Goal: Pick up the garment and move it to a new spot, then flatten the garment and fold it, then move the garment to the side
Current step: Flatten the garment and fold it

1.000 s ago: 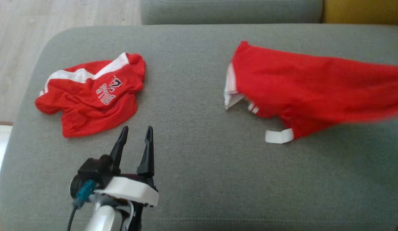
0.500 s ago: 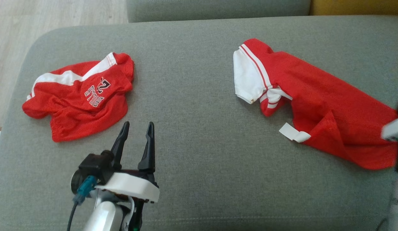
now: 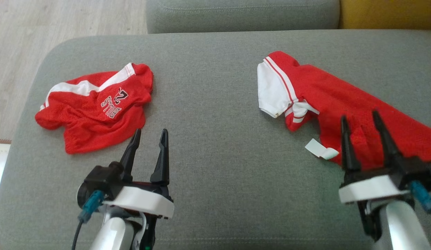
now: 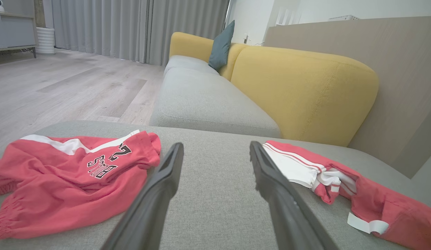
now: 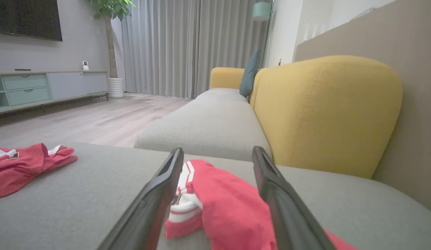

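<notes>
Red mesh shorts (image 3: 94, 107) crumpled at left of grey sofa cushion (image 3: 215, 104). Just beside them, left tool (image 3: 150, 132): fingers spread, empty. Red jersey (image 3: 340, 100), white sleeve, lies stretched at right; right tool (image 3: 359, 115) over its near edge, fingers spread, gripping nothing.

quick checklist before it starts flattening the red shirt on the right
1. right gripper open and empty: ok
2. left gripper open and empty, over bare grey cushion: ok
3. red shirt lying on the cushion, not held: ok
4. shirt flat: not ok, bunched beside the white sleeve, white tab sticking out
5. shirt's right end on the cushion: cannot tell, it runs off the head view
6. red Bulls garment apart from the shirt: ok
</notes>
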Tool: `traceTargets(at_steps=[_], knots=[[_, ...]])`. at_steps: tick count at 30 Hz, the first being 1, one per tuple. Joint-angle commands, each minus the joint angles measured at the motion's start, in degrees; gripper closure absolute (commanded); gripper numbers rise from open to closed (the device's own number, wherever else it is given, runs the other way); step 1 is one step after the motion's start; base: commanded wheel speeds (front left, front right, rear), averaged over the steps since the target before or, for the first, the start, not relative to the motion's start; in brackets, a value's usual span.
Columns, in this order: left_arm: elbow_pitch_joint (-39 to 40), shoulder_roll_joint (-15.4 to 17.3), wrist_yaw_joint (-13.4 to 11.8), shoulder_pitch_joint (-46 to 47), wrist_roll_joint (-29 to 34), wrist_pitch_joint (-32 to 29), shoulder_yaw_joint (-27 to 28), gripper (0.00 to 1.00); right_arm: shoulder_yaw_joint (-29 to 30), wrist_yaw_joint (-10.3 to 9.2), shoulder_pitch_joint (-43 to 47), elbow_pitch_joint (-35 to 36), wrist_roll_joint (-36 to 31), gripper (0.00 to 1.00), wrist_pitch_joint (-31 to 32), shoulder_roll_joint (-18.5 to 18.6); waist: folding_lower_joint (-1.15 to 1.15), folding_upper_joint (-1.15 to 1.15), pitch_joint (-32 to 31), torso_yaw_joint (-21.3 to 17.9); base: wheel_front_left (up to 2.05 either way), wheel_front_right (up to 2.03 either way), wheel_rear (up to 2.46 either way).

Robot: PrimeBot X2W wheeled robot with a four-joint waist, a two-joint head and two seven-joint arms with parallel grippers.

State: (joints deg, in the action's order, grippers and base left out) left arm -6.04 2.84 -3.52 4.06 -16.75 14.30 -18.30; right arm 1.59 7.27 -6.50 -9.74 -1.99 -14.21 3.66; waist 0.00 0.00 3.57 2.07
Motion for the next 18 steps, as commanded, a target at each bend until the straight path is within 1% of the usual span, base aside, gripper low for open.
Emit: traceTargets(at_steps=[1, 5, 10, 16, 18], knots=[[2.15, 0.04, 0.09, 1.69, -0.09, 0.70, 1.37, 0.00, -1.51, 0.22, -0.61, 1.85, 0.37, 0.00, -0.65, -0.06, 0.00, 0.00, 0.05, 0.18, 0.00, 0.00, 0.00], [2.31, 0.04, 0.08, 1.33, -0.05, 0.70, 1.12, 0.00, -2.11, 0.22, 0.91, 0.79, 1.14, 0.00, -0.71, -0.59, 0.00, 0.00, 0.13, 0.59, 0.00, 0.00, 0.00], [2.13, 0.04, 0.23, 1.42, 0.04, 0.70, 0.78, 0.00, -3.95, 0.22, 0.14, -1.68, 2.07, 0.00, -0.30, -0.74, 0.00, 0.00, 0.84, 1.56, 0.00, 0.00, 0.00], [1.83, 0.04, 0.46, 1.98, 0.06, 0.70, -0.18, 0.00, -4.40, 0.22, -3.30, -7.88, 5.41, 0.00, 2.72, -0.77, 0.00, 0.00, 2.82, 3.54, 0.00, 0.00, 0.00], [1.65, 0.04, 0.53, 2.48, 0.08, 0.70, -0.55, 0.00, -3.78, 0.22, -5.67, -11.79, 7.33, 0.00, 4.24, -0.77, 0.00, 0.00, 4.29, 4.77, 0.00, 0.00, 0.00]])
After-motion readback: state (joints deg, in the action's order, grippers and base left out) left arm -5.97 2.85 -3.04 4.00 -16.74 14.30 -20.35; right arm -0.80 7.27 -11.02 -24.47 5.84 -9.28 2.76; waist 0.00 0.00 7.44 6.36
